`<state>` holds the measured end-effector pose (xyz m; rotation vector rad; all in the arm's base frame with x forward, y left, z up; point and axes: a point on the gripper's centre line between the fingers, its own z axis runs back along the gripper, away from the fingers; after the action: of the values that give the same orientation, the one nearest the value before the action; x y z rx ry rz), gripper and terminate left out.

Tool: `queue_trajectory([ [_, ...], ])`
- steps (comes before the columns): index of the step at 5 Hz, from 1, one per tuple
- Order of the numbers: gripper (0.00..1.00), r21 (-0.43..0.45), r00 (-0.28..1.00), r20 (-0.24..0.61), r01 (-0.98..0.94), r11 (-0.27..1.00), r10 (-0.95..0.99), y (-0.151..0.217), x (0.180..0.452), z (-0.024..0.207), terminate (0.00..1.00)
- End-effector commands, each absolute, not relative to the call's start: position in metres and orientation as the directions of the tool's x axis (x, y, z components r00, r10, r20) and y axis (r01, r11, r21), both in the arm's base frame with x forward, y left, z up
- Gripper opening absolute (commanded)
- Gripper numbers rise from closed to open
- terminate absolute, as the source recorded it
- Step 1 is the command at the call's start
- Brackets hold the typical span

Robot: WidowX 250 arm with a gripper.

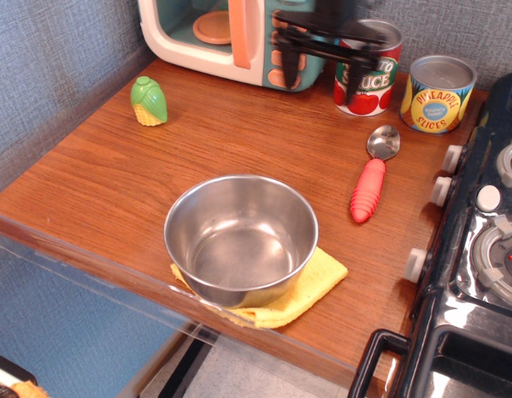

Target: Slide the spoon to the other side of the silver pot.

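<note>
observation.image looks down at a wooden counter (123,182) from its front edge. The gripper (322,68) hangs at the back of the scene, in front of the toy microwave (231,37) and partly covering the tomato sauce can (373,79). Its 2 black fingers (288,68) point down and stand well apart, so the jaws are spread wide with nothing between them. The frame is a little blurred around the gripper, and its tips are above the counter, not touching it.

The spoon (373,177) lies on the counter to the right of the silver pot (241,239), near the knobs of the black toy stove (480,249). Its shiny bowl points toward the back, just in front of the 2 cans, and its ribbed red handle points toward the front edge, slightly angled to the left. It lies in front of and a little to the right of the jaws, apart from them, with bare wood between.

The silver pot sits upright near the front edge on a yellow cloth (309,290) that shows under its right side. It is empty inside. The pineapple slices can (436,94) stands to the right of the tomato sauce can. A small green and yellow toy corn (148,101) stands at the back left, well apart from everything else.
</note>
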<state>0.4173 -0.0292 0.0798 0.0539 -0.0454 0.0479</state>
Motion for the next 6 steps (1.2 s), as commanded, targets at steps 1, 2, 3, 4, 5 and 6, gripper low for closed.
queue_trajectory([
  [1,1.00,0.089,0.999,0.050,-0.004,0.996,-0.001,-0.076,0.407,0.070,0.00],
  [2,1.00,0.103,1.000,0.002,0.000,0.995,-0.001,-0.080,0.396,0.050,0.00],
  [3,1.00,0.102,0.999,-0.034,0.010,0.995,-0.006,-0.088,0.390,0.034,0.00],
  [4,1.00,0.114,0.998,-0.060,0.002,0.994,0.004,-0.088,0.388,0.023,0.00],
  [5,1.00,0.122,0.997,-0.069,-0.032,0.992,0.041,-0.077,0.383,0.007,0.00],
  [6,0.00,0.105,0.997,-0.023,-0.069,0.992,0.071,-0.067,0.378,0.004,0.00],
])
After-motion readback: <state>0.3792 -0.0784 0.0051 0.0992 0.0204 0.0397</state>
